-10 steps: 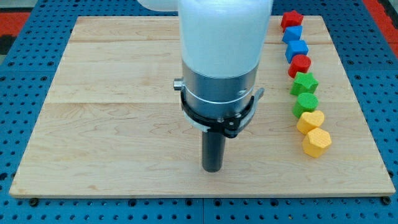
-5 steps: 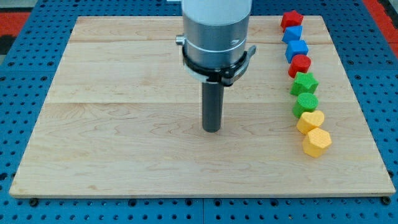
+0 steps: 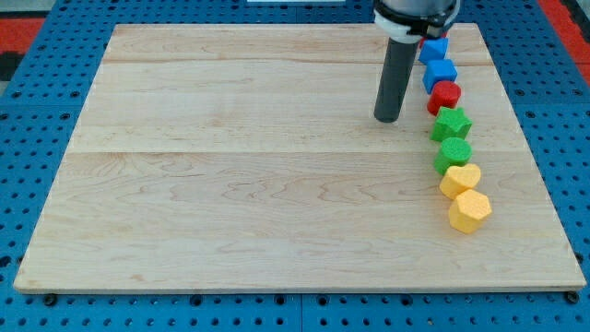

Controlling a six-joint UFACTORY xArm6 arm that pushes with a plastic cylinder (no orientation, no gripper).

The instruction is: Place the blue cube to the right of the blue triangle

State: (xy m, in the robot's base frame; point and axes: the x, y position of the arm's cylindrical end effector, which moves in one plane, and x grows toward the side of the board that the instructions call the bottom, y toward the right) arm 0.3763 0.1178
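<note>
My tip (image 3: pixel 388 119) rests on the wooden board (image 3: pixel 230 184); no pincer, just a rod. Column at right, near to far: yellow hexagon (image 3: pixel 469 211), yellow block (image 3: pixel 460 179), green block (image 3: pixel 454 153), green star (image 3: pixel 451 122), red block (image 3: pixel 445 95) just right of tip, blue cube (image 3: pixel 441 72), second blue block (image 3: pixel 434 49), far and right of tip.

Arm body cut off by the view's top edge, red block beyond the upper blue block (image 3: pixel 436 49) mostly hidden behind the arm, its shape unclear.

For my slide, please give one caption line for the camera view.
My tip rests on the wooden board, left of the red block in a column of coloured blocks.
</note>
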